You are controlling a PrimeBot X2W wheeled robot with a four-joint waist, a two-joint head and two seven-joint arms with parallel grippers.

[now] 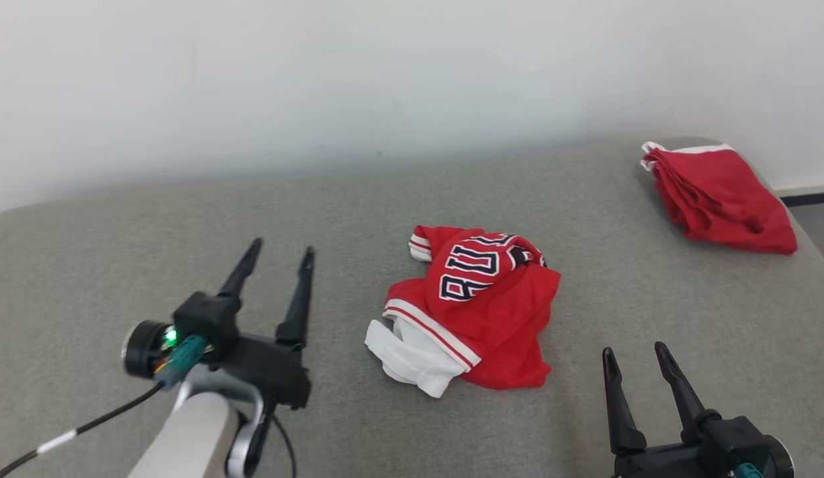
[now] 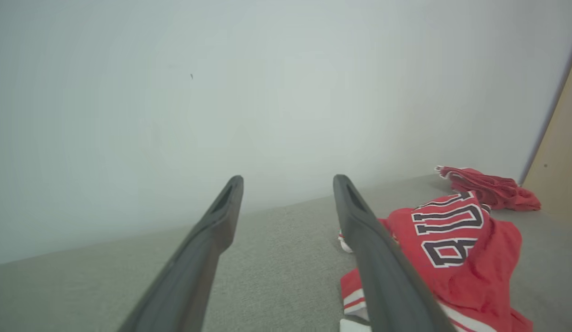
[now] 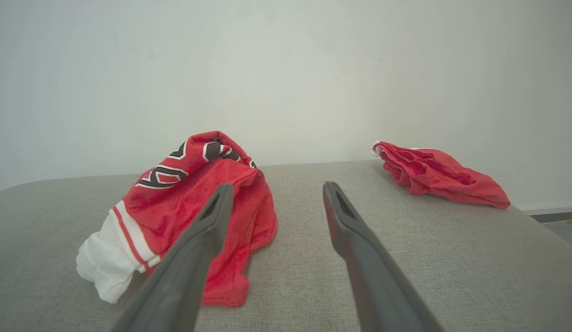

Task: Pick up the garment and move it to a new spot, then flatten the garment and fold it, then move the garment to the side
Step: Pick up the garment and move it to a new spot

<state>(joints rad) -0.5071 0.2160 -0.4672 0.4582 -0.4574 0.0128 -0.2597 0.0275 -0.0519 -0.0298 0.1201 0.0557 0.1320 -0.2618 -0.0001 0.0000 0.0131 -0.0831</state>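
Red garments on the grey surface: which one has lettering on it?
The crumpled jersey in the middle, with dark white-edged letters; the folded red garment at the far right corner shows none.

The crumpled jersey (image 1: 491,312) folds over its own lettering, so I cannot read it; my right gripper (image 1: 634,350) runs off the bottom edge.

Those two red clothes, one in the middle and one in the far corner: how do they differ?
The middle garment shows dark, white-edged lettering; the corner garment is plain red. The middle garment has a big white part poking out; the corner garment has only thin white trim. The middle garment is heaped up; the corner garment lies flatter. Both are red and rest on the grey surface.
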